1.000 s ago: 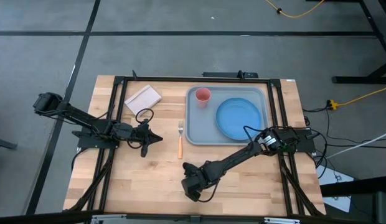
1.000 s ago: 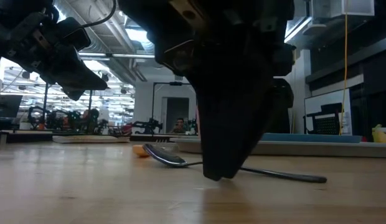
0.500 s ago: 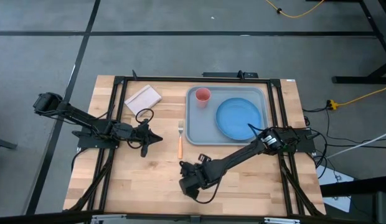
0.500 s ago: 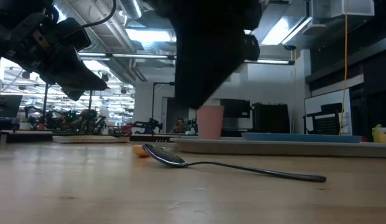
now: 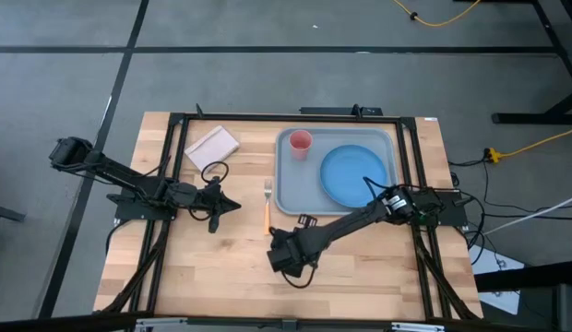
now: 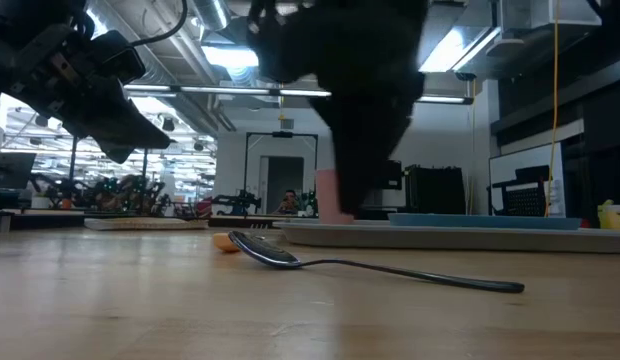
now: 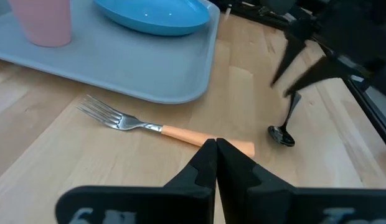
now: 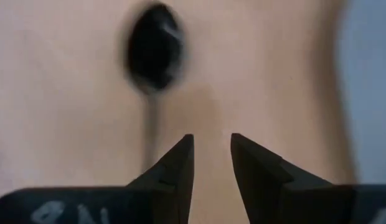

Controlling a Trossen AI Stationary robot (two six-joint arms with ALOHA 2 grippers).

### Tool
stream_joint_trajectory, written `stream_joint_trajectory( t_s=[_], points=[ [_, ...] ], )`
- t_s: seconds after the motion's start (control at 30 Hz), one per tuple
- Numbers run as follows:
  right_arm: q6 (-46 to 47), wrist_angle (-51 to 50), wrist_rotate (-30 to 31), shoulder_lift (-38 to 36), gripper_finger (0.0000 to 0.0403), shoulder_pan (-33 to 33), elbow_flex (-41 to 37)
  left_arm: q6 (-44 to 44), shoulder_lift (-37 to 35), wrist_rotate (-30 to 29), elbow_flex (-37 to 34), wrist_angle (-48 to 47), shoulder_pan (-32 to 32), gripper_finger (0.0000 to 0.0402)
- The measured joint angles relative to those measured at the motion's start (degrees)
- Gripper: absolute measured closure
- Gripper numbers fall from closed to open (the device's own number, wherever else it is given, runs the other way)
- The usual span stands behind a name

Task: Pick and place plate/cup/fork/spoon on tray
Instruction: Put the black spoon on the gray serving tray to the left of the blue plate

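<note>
The dark spoon (image 6: 290, 258) lies flat on the table just beyond the fork's handle end, seen in the left wrist view (image 7: 282, 134). My right gripper (image 8: 211, 149) is open and hovers above the spoon's handle (image 8: 150, 118), which runs past one finger and not between the two. My right arm hides the spoon in the high view. The orange-handled fork (image 5: 268, 207) lies left of the grey-blue tray (image 5: 284, 198). The tray holds the blue plate (image 5: 353, 175) and the pink cup (image 5: 301, 141). My left gripper (image 5: 232, 205) is shut and empty, left of the fork.
A small pale flat rectangle (image 5: 212, 143) lies at the table's far left, with a loop of cable (image 5: 212, 171) beside it. Bare wood stretches along the near edge. A black frame borders the table.
My right gripper has risen from table height beside the spoon's handle. It has moved toward the far edge and the tray's near left corner. The spoon has stayed where it lay.
</note>
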Motion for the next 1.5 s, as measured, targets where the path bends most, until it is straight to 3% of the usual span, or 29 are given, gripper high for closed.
stream_joint_trajectory(
  t_s=[0.17,0.37,0.47,0.77,0.9,1.07,1.17,1.37,1.5],
  points=[
    [-4.53,10.19,-4.91,0.02,0.0291,-0.24,-2.10,0.02,0.02,-0.15,0.00,-0.10,0.02,0.0401],
    [-2.81,8.90,-5.71,0.02,0.0291,-0.24,-4.89,0.02,0.00,-0.17,0.00,-0.07,0.02,0.0401],
    [-3.21,11.68,-8.36,0.00,0.0291,-0.22,-6.98,0.04,0.02,-0.20,0.00,-0.07,0.02,0.0401],
    [-0.17,16.43,-8.46,-0.58,0.0292,-0.11,-11.17,0.02,0.02,-0.24,0.00,-0.07,0.02,0.0401],
    [0.86,18.05,-9.35,-0.50,0.0318,-0.16,-11.67,0.03,0.01,-0.24,0.00,-0.05,0.02,0.0401],
    [5.62,18.58,-9.21,-0.39,0.0385,-0.22,-11.63,0.03,0.01,-0.24,0.00,-0.05,0.02,0.0401],
    [7.54,18.60,-7.79,-0.36,0.0392,-0.28,-11.63,0.02,0.02,-0.24,0.00,-0.05,0.02,0.0401],
    [11.37,7.18,-5.94,0.73,0.0397,-0.57,-3.99,0.02,0.02,-0.24,0.00,-0.05,0.02,0.0401],
    [10.63,-4.54,2.28,0.20,0.0400,-0.68,6.77,0.03,0.00,-0.22,0.00,-0.05,0.02,0.0401]
  ],
)
